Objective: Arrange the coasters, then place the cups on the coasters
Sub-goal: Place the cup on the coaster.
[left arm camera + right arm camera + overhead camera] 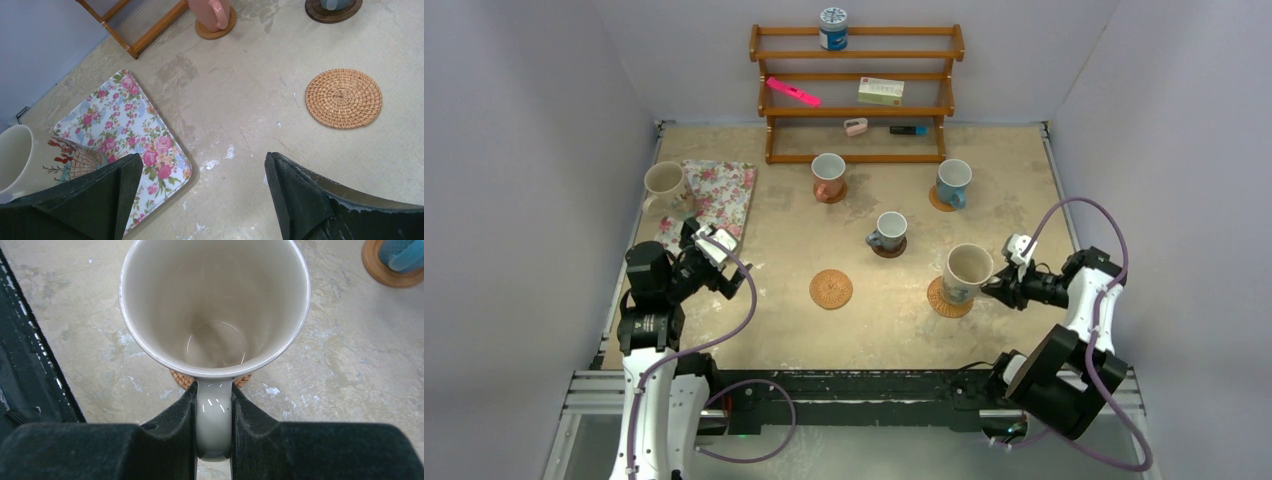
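Scuffed beige tabletop, pale grey walls on three sides. Pinching the handle of the large cream mug [215, 305] with the right gripper [213, 395], jaws clamped on either side of the loop, rim facing up. Standing over the near-right woven coaster [948, 302], a little off its centre; fully seated or just above it, not telling from these views.

Judging the mug as glazed ceramic: rigid, fairly heavy for a handle-only pinch, slick and chippable, so probably wanting to swing about the handle. Treating the handle loop or the rim wall as the only sensible holds.

Noting the left gripper [202, 160] hanging wide open and empty over the table's left side, with the second cream mug [12, 155] near its left finger, standing on the floral mat [125, 120] and not yet on a coaster. Seeing one bare woven coaster [343, 98] lying near the middle front, part of the floral mat and the left gripper between it and that mug.

Finding three more already on coasters further back: pink-brown mug [828, 175], blue mug [952, 182], small grey-blue mug [889, 230]. Counting the wooden rack [856, 90] behind them as well apart, blocking nothing.
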Robot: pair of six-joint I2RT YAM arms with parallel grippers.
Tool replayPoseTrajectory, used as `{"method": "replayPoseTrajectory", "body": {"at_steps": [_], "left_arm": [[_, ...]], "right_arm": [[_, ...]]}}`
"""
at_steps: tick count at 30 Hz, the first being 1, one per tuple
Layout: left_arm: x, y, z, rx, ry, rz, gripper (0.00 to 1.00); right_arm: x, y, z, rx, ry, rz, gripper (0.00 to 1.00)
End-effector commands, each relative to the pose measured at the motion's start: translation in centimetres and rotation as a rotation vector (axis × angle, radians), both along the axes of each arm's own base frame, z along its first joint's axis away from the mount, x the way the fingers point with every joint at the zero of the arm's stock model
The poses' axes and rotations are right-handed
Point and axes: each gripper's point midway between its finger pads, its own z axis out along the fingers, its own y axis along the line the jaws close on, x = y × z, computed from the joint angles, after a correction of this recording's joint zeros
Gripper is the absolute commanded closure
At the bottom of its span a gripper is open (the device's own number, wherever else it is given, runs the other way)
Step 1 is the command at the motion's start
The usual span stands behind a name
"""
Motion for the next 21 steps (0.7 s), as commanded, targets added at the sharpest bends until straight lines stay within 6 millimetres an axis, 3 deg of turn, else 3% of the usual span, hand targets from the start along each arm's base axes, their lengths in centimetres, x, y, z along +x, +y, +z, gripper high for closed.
{"method": "replayPoseTrajectory", "body": {"at_steps": [1, 21], "left_arm": [[0.1, -0.2, 0.8, 0.002, -0.030, -0.022, 0.00], [0.1, -0.2, 0.7, 0.002, -0.027, -0.023, 0.00]], "right_arm": [[1.4, 0.5, 2.0, 0.082, -0.090, -0.064, 1.00], [1.0, 1.7, 1.3, 0.078, -0.061, -0.016, 1.00]]}}
